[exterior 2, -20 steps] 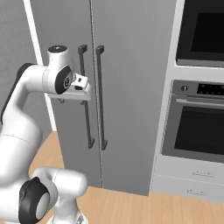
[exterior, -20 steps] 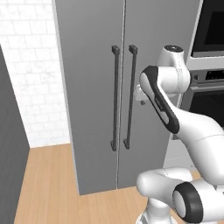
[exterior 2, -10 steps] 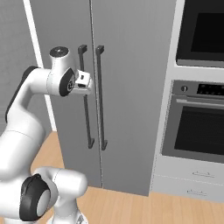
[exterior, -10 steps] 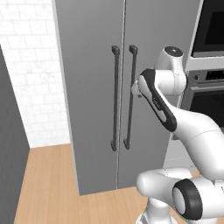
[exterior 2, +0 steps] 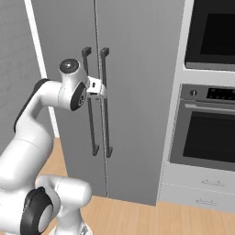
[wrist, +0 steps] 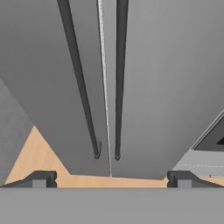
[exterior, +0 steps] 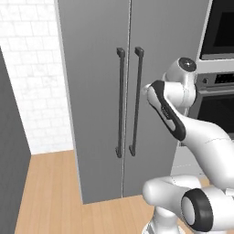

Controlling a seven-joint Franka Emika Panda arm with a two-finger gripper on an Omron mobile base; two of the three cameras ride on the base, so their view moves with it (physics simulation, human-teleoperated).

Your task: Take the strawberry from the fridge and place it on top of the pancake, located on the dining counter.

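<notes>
Warm wood flooring [exterior: 50, 192] and a white tiled wall [exterior: 32, 68] frame the tall matte grey two-door fridge [exterior: 96, 59], whose doors are both closed, so the strawberry is presumably inside behind them and cannot be seen. Beside it stands a black built-in wall oven [exterior 2: 209, 133]. The white arm's two-finger gripper [wrist: 112, 178] faces the two long dark vertical bar handles [wrist: 119, 78] with its fingers spread wide and holding nothing, seemingly lined up to grasp a handle and pull a door open.
</notes>
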